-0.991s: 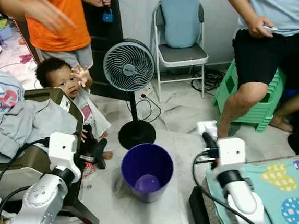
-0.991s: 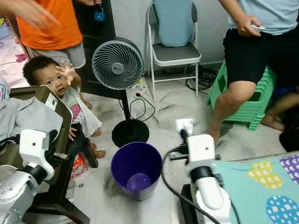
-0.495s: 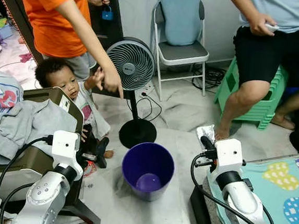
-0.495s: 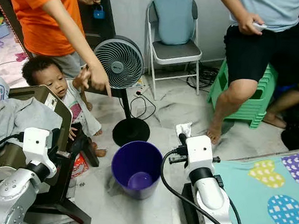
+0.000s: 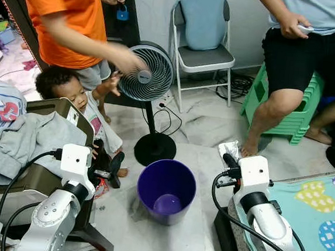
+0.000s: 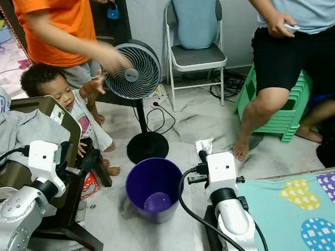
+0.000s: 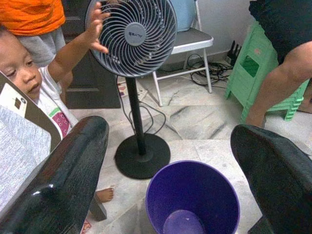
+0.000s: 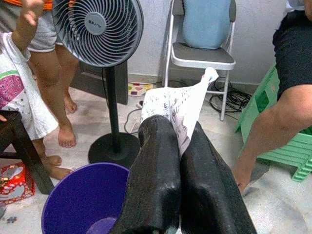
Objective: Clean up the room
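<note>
**Paper held beside the purple bin**

From the head views, we are seeing our right gripper (image 5: 228,159) pinching a crumpled white scrap of paper (image 5: 229,148) just to the right of the round purple plastic bin (image 5: 166,190) standing on the marble floor (image 5: 208,129). Our left gripper (image 5: 114,165) is hovering left of the bin, by a dark wooden chair draped with grey clothes (image 5: 22,139).

In the left wrist view, our fingers (image 7: 63,170) are standing wide apart, framing the bin (image 7: 192,200) and a grey pedestal fan (image 7: 130,36).

In the right wrist view, our fingers (image 8: 153,170) are pressing together on the paper (image 8: 178,105), to the right of the bin.
</note>
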### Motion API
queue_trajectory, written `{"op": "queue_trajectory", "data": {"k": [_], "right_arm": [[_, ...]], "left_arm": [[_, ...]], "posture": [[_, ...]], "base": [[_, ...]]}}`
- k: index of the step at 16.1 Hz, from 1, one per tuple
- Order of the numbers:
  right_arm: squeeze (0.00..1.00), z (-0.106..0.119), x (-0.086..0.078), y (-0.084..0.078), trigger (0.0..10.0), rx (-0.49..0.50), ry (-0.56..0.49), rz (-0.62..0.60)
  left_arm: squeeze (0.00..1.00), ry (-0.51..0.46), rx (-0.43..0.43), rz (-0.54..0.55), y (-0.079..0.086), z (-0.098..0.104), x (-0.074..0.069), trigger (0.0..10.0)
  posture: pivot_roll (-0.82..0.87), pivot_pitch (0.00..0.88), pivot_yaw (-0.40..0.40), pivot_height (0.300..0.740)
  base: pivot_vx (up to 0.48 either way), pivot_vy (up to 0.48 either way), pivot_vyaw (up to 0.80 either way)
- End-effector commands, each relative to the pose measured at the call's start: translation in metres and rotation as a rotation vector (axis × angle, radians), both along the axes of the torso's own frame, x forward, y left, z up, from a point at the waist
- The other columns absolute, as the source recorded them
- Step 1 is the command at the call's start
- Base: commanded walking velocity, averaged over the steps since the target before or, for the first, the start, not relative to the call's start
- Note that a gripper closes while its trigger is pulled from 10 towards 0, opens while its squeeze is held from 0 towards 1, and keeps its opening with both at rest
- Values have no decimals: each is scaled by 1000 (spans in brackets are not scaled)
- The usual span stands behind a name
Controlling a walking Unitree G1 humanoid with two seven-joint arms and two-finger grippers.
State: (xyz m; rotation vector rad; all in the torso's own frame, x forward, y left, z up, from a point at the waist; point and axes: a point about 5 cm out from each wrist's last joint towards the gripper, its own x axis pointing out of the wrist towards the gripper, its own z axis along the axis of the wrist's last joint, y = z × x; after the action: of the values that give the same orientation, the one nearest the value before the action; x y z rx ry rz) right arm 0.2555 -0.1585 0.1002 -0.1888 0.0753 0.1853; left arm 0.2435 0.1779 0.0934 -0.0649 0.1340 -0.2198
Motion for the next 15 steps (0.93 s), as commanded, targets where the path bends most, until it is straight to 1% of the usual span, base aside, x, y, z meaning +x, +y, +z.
{"op": "queue_trajectory", "data": {"k": [1,4,7,9,12,13,15], "right_arm": [[0,6,1,5,10000,3,-22,20],[0,6,2,5,10000,1,-23,20],[0,7,3,8,10000,6,-26,24],[0,6,7,11,10000,11,-29,30],[0,6,9,7,10000,18,-31,12],[0,7,11,8,10000,6,-38,10],[0,9,13,5,10000,-18,-50,-19]], "left_arm": [[0,9,17,14,4,-1,2,10000],[0,8,19,15,3,-1,2,10000],[0,2,13,24,4,0,3,10000],[0,3,9,13,0,-1,5,10000],[0,-7,9,3,-2,0,11,10000],[0,-16,3,0,-5,2,15,10000],[0,-21,1,-8,-7,3,17,10000]], "posture": [[-240,41,126,740],[-237,48,122,740],[-235,31,129,740],[-231,9,133,740],[-244,0,132,740],[-251,0,136,740],[-255,0,138,740]], "base": [[0,0,0],[0,0,0],[0,0,0],[0,0,0],[0,0,0],[0,0,0],[0,0,0]]}}
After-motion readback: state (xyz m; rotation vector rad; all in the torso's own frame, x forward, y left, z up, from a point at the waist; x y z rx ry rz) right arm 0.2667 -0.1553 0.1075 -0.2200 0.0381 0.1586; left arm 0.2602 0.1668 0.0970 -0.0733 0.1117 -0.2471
